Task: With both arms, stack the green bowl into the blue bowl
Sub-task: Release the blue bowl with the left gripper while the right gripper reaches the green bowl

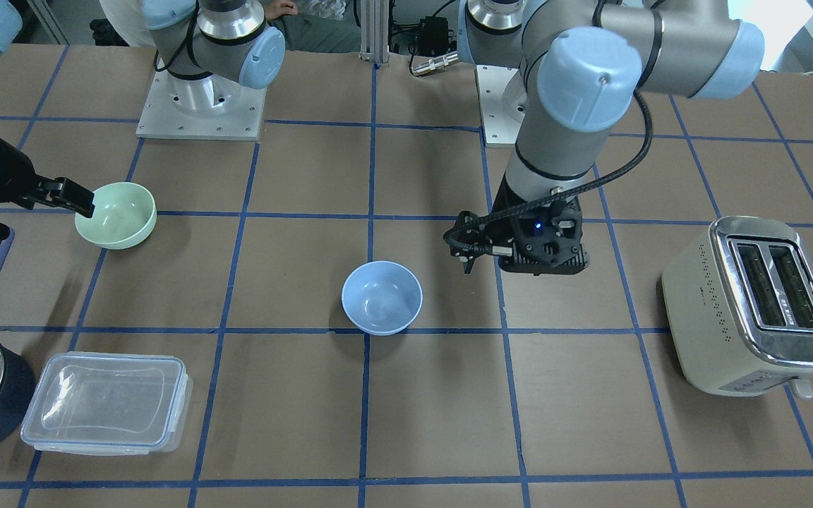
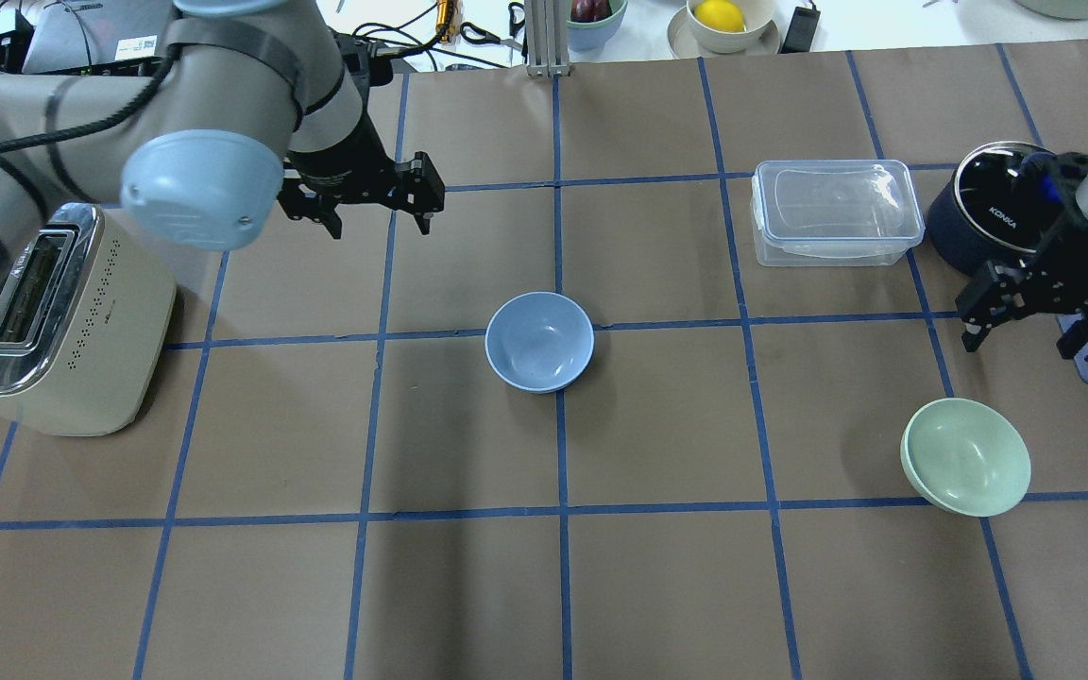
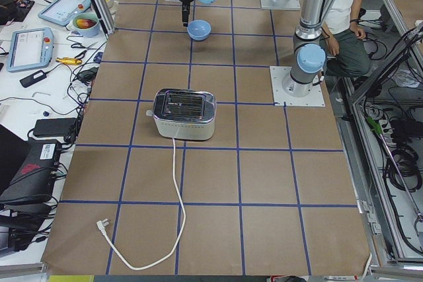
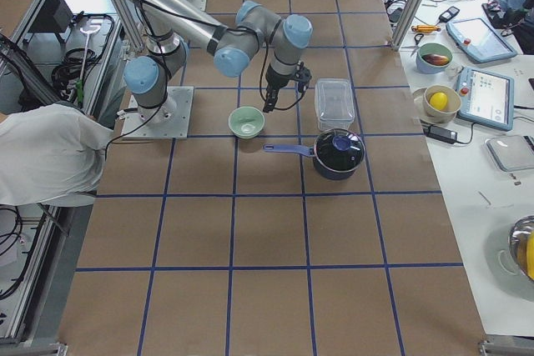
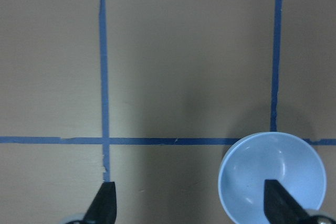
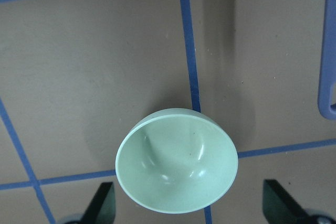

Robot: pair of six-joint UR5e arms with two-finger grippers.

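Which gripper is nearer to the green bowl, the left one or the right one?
Right. The right gripper, open, hangs just above and beside the green bowl. The left gripper, also open, is far off across the table, beyond the blue bowl.

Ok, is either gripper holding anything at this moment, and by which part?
Nothing is held. The left gripper and right gripper are both open and empty; the green bowl and blue bowl sit apart from them.
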